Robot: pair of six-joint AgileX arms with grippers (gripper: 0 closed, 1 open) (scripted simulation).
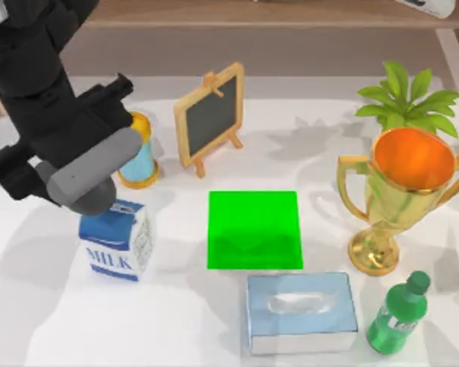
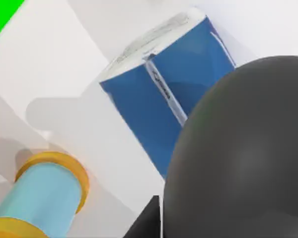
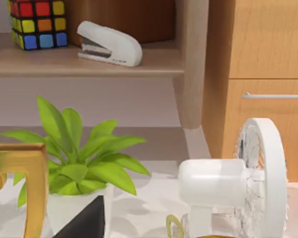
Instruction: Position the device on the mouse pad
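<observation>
The mouse pad [image 1: 254, 229], a flat bright green square, lies at the middle of the white table [image 1: 183, 321], its surface plain green; a corner of it also shows in the left wrist view [image 2: 1, 15]. Taking the pad as the clock's centre in the top view, a silver-blue tissue box [image 1: 301, 312] sits just beside it at about 5 o'clock, and a green bottle [image 1: 398, 313] stands farther out at 4 o'clock. A gold trophy [image 1: 402, 191] with an orange bowl stands at 3 o'clock, apart from the pad, with a potted plant [image 1: 409, 99] behind it at 2 o'clock. A small chalkboard on a wooden easel [image 1: 210, 115] stands at 11 o'clock. At 10 o'clock is an hourglass [image 1: 138, 153] with a pale blue body and yellow ends, and at 9 o'clock an upright blue and white milk carton [image 1: 116, 238], well apart from the pad. The left arm [image 1: 53, 115] hangs over the table's left part, above the hourglass and the top of the carton. Its wrist view looks down on both, with a dark grey rounded shape [image 2: 243, 153] close to the camera that I cannot identify. Whether this arm's gripper is open or closed on anything I cannot tell. The right arm's wrist view faces the plant, a white fan [image 3: 238, 193], and a shelf bearing a white stapler [image 3: 109, 44] and a coloured cube [image 3: 37, 22]; the state of its gripper I cannot tell either.
</observation>
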